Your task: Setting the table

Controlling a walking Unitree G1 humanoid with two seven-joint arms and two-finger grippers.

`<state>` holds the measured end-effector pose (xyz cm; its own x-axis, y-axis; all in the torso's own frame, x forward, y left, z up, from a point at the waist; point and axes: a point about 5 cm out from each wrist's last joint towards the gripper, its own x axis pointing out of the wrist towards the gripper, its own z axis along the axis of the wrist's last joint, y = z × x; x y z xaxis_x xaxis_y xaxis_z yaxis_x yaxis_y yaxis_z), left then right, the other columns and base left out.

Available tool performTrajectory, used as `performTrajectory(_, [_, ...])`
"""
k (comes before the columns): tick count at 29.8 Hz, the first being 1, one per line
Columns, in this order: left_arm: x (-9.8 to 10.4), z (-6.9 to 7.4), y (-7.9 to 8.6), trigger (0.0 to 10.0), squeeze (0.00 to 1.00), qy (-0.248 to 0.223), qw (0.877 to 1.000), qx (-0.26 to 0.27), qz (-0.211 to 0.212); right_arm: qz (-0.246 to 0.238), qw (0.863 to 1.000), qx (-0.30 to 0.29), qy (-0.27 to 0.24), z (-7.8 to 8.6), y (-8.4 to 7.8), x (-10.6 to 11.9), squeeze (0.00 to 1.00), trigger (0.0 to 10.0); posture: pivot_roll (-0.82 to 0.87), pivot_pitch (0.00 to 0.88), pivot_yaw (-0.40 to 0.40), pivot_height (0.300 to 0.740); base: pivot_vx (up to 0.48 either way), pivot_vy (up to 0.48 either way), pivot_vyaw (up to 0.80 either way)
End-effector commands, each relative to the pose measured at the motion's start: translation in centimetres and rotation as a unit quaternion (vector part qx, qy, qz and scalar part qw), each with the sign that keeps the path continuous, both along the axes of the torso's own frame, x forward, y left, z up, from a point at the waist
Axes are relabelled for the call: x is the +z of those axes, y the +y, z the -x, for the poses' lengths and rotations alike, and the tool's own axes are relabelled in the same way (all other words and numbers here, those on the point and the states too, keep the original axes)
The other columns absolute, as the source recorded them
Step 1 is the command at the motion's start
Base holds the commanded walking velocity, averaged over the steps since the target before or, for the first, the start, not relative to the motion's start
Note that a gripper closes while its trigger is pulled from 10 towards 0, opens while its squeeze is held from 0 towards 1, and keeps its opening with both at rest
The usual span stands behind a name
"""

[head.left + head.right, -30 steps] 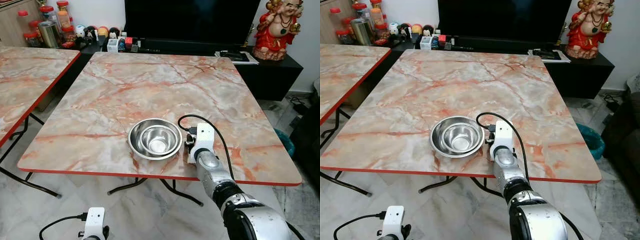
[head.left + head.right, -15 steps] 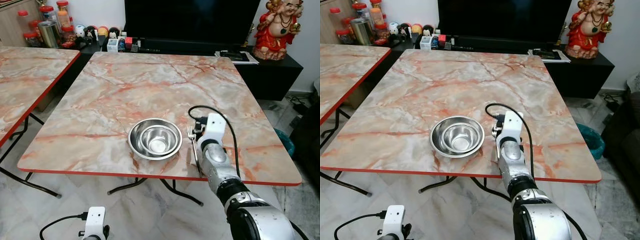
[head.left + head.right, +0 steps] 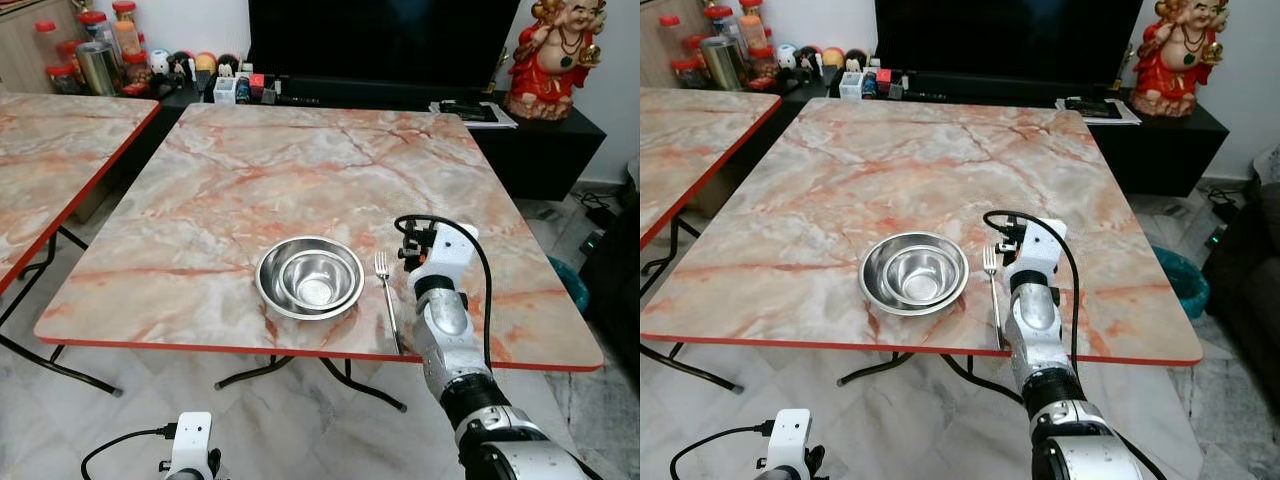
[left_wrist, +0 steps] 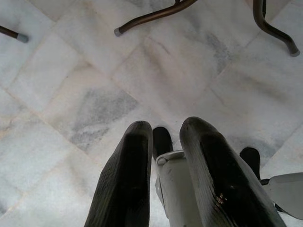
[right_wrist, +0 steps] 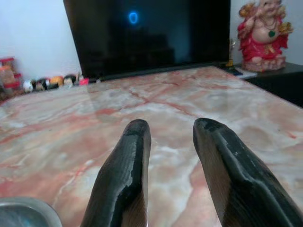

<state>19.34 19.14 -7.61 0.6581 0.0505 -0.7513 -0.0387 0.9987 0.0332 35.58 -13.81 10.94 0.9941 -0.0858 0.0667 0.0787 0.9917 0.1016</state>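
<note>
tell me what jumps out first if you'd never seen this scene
A shiny steel bowl sits near the front edge of a pink marble table, with a fork lying flat just to its right, tines pointing away from the robot. The right gripper hovers low over the table beside the fork, fingers apart and empty. Behind the table stand a big dark TV and a red statue on a black cabinet.

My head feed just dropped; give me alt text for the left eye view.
A fork lies flat on the marble table, just right of two nested steel bowls near the front edge. The right gripper hovers beside the fork's tines, apart from it. The left arm hangs idle below.
</note>
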Motion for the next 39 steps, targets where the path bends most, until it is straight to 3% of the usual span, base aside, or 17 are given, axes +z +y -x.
performTrajectory(1, [-0.17,0.19,-0.18,10.0,0.0,0.009,1.0,-0.001,0.006,-0.003,1.0,-0.006,-0.009,0.48,0.0,-0.16,0.0,10.0,0.03,0.0,-0.035,0.74,0.0,0.352,0.0])
performTrajectory(26, [0.12,-0.3,0.12,10.0,0.0,0.004,1.0,-0.004,0.001,-0.013,1.0,-0.009,-0.014,0.83,0.26,0.05,0.0,10.0,0.04,0.0,-0.026,0.74,0.0,0.348,0.0])
performTrajectory(39, [0.16,-0.36,0.27,10.0,0.0,0.004,1.0,0.001,-0.001,-0.017,1.0,-0.007,-0.012,0.96,0.46,0.01,0.0,10.0,0.04,0.0,-0.023,0.74,0.0,0.081,0.0])
